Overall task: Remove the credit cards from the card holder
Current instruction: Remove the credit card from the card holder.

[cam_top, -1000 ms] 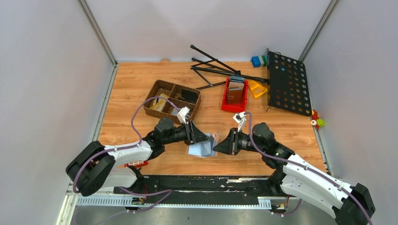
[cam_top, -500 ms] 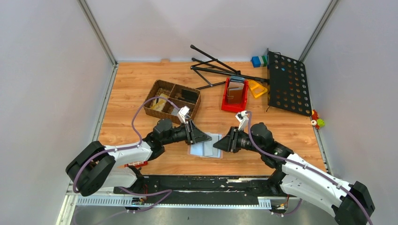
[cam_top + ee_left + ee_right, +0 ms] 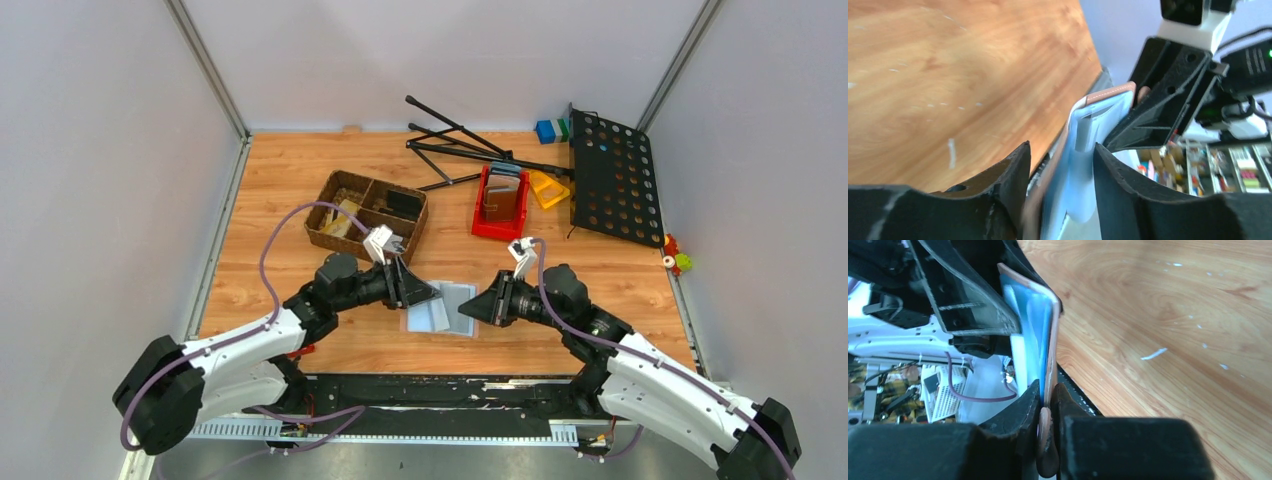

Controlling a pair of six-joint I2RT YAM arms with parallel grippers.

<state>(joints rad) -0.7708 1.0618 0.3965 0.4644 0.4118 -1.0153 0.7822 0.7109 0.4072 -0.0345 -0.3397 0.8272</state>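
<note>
Here the wooden worktop [image 3: 280, 180] is carrying everything but the card holder, and the two arms are reaching in from its near edge toward each other. The left arm [image 3: 240, 345] and the right arm [image 3: 650, 375] are meeting just inside the near edge, about midway between the left and right edges.

Between them the card holder [image 3: 432, 318] is being held spread open in the air with its pale inside facing up. Its long axis is running left to right, from one pincer to the other, so both arms are equally close to it.

The right pincer [image 3: 468, 310] is squeezing narrowly on the right-hand leaf. In the right wrist view its jaws are nipping the brownish edge. The left pincer [image 3: 428, 293] is sitting at the opposite leaf. Its jaws are standing apart with the leaf between them, and I cannot tell whether they are actually pinching it.

The coming move is probably turning on the slots near the fold, which are lying just beyond each pincer's tips, toward the other arm.

The cards themselves are proving hard to make out. No card edge is showing plainly in any view, and both wrist views are catching the leaves too obliquely to reveal the slots.
</note>
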